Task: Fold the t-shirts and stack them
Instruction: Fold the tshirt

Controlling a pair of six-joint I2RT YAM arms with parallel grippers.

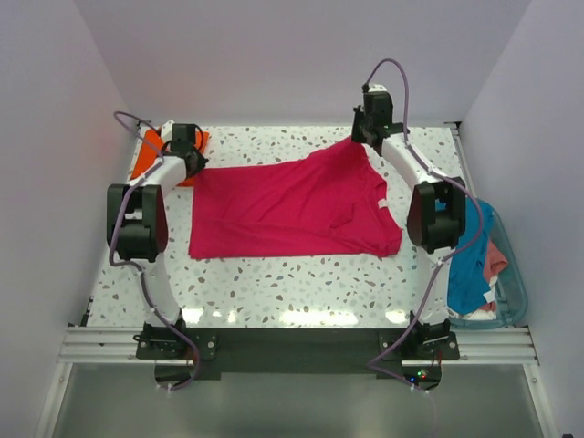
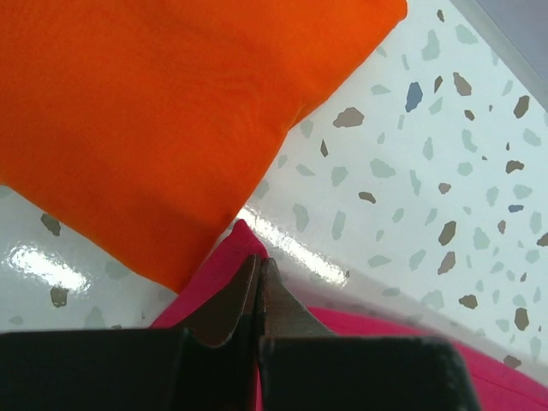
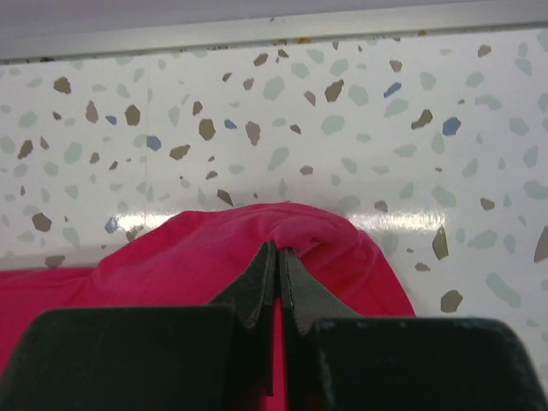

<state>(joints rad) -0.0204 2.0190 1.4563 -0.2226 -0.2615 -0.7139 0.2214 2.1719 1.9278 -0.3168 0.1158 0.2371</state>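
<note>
**Two pinches on one magenta-red t-shirt (image 1: 292, 205)**

Spread out across the middle of the speckled worktop (image 1: 301, 287), hem toward the left, collar and label toward the right, mostly flat with a few soft creases. Far right part pulled up into a peak toward the back edge.

Left end effector (image 2: 259, 267): fingers pressed together on the shirt's far left corner, a thin lip of red cloth caught between the tips. Corner lying right up against the edge of the orange t-shirt (image 2: 171, 111). Orange t-shirt folded, smooth, sitting at the worktop's far left corner, partly hidden under the left arm in the top view.

Right end effector (image 3: 278, 255): fingers likewise closed tight, gripping a bunched fold of the same red cloth near the back rim, cloth humped over the tips.

At the right edge, on the worktop: clear blue-rimmed tub (image 1: 518, 290), with the teal-blue t-shirt (image 1: 467, 269) heaped inside and the salmon-pink t-shirt (image 1: 495, 260) beside it, both crumpled.
</note>
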